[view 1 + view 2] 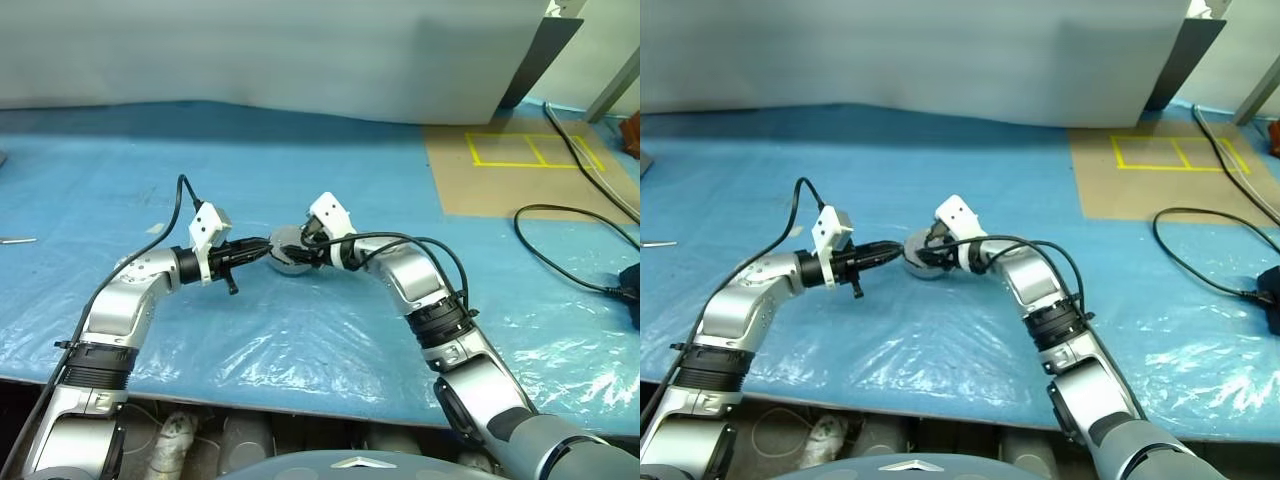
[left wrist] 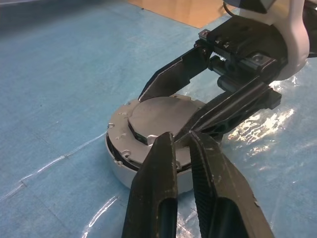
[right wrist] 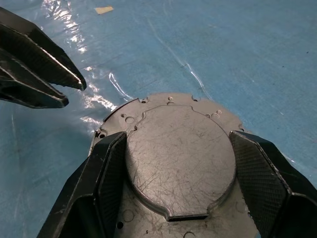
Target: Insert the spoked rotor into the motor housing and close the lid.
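Right end effector (image 3: 173, 163): fingers spread wide astride raised grey disc on top of motor housing (image 2: 148, 144); whether pads press it, cannot tell
Left end effector (image 2: 183, 148): fingers shut, empty, tips at housing's near rim
Motor housing: round, silver, on blue plastic sheet (image 1: 300, 350) over table, mid-table between both arms
Open room: bare sheet all round; table's front edge well apart from housing
Right side: black cable (image 1: 560, 250); yellow tape outline (image 1: 530, 150)
Wrist views: scratched top face, small rim holes
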Robot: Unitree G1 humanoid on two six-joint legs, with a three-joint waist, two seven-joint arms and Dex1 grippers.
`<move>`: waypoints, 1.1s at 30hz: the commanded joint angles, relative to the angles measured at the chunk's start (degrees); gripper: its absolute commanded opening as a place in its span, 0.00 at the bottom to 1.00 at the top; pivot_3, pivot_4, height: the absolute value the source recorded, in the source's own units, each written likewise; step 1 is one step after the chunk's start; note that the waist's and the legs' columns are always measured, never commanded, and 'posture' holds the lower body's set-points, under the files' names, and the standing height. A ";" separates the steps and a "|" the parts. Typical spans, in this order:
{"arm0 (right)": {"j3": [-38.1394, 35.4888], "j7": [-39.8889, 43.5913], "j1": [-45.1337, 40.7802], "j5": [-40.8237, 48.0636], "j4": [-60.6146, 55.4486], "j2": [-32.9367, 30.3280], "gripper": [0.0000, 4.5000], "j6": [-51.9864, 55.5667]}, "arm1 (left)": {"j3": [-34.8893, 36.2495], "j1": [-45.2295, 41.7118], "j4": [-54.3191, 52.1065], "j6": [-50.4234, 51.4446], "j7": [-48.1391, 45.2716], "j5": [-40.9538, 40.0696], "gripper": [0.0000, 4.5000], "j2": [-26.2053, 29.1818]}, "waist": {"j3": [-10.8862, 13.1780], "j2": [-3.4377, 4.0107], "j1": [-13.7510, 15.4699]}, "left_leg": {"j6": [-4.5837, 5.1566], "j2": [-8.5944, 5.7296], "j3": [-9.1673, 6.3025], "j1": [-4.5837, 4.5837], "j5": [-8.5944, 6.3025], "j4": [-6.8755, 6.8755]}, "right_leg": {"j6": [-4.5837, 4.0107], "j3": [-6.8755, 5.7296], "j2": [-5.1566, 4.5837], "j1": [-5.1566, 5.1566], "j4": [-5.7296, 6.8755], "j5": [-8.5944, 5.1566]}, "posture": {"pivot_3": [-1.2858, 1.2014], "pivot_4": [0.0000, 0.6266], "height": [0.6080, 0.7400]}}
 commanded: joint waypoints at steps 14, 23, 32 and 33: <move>1.34 0.91 -5.47 2.71 -5.22 -0.04 0.65 8.72 | 0.25 -2.12 2.85 -2.81 -0.81 0.46 0.11 0.21 | 0.33 -0.17 0.02 | -0.34 0.08 -0.26 -0.61 -0.17 0.21 | 0.02 -0.16 0.33 -0.45 0.10 0.02 | 0.52 0.24 1.00; 0.75 -6.90 -5.73 0.23 8.03 4.96 0.65 10.69 | 0.64 -1.82 2.76 -1.99 -1.27 -0.32 0.11 0.48 | 0.32 -0.19 -0.44 | -0.34 0.09 -0.24 -0.25 -0.17 0.31 | -0.01 -0.10 0.33 -0.19 0.26 0.03 | 0.52 0.24 1.00; 3.93 -8.37 -4.53 -2.02 9.06 4.20 0.65 10.40 | 0.75 -1.61 2.19 -1.35 -1.11 -0.52 0.11 0.36 | 0.33 -0.16 -0.21 | -0.33 0.08 -0.15 0.50 -0.17 0.33 | -0.35 -0.01 0.22 0.45 0.28 -0.17 | 0.52 0.24 1.00; 4.05 -8.57 -4.48 -2.04 9.29 4.54 0.65 10.57 | 0.73 -1.64 2.19 -1.36 -1.08 -0.50 0.11 0.33 | 0.33 -0.16 -0.22 | -0.33 0.08 -0.15 0.52 -0.17 0.34 | -0.35 -0.02 0.22 0.46 0.29 -0.17 | 0.52 0.24 1.00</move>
